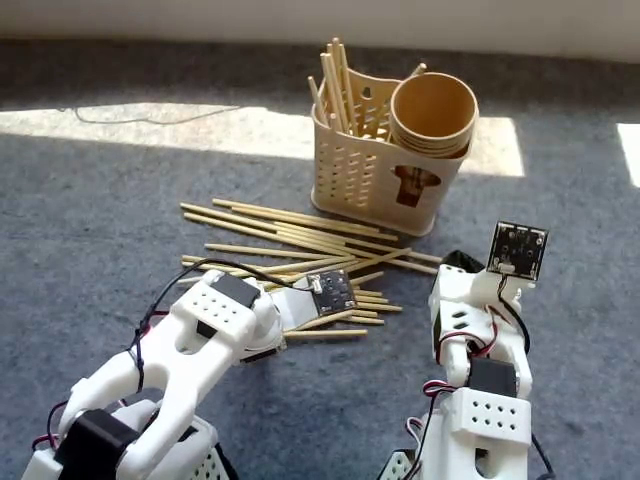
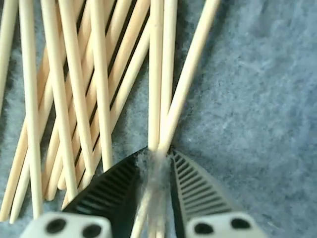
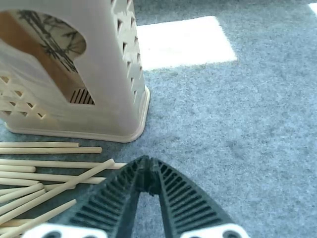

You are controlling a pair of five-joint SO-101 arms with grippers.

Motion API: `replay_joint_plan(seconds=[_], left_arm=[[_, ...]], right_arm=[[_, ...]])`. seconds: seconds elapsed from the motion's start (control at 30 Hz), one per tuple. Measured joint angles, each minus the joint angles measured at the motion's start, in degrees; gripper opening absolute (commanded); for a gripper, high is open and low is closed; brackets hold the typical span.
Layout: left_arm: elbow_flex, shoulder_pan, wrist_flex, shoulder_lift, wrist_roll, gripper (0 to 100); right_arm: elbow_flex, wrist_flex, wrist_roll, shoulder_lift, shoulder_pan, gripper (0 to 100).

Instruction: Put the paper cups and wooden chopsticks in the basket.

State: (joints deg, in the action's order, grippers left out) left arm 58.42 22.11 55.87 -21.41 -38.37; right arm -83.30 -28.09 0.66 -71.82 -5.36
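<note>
On the grey carpet [image 1: 90, 230], in front of the single basket [image 1: 365, 185], loose chopsticks [image 1: 290, 222] lie in an overlapping fan. There are roughly twenty, too crossed over one another for an exact count. The left claw [image 2: 156, 161] is down at the near edge of this pile. Its jaws are drawn to a narrow gap and pinch chopsticks between them. Two sticks, possibly three, run into the gap, and blur there hides the exact number. The right claw [image 3: 146, 173] is raised above the carpet near a corner of the basket, beside the ends of the outermost sticks. Its jaws are closed tip to tip, holding nothing and touching no stick. The basket stands upright. Inside it is one nested stack of cups [image 1: 433, 112] with at least three rims showing. Beside the stack a bundle of about seven sticks [image 1: 335, 80] stands on end, leaning a little and poking well above the rim.
</note>
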Motion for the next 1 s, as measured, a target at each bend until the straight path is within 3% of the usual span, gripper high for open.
replay_joint_plan(seconds=[0.7, 1.0], left_arm=[[-11.25, -0.18, 16.62, -0.53, 0.18, 0], [-11.34, -1.41, 20.84, -15.91, 0.09, 0]], right_arm=[[0.00, 0.00, 0.00, 0.00, 0.00, 1.0], [0.00, 0.00, 0.00, 0.00, 0.00, 1.0]])
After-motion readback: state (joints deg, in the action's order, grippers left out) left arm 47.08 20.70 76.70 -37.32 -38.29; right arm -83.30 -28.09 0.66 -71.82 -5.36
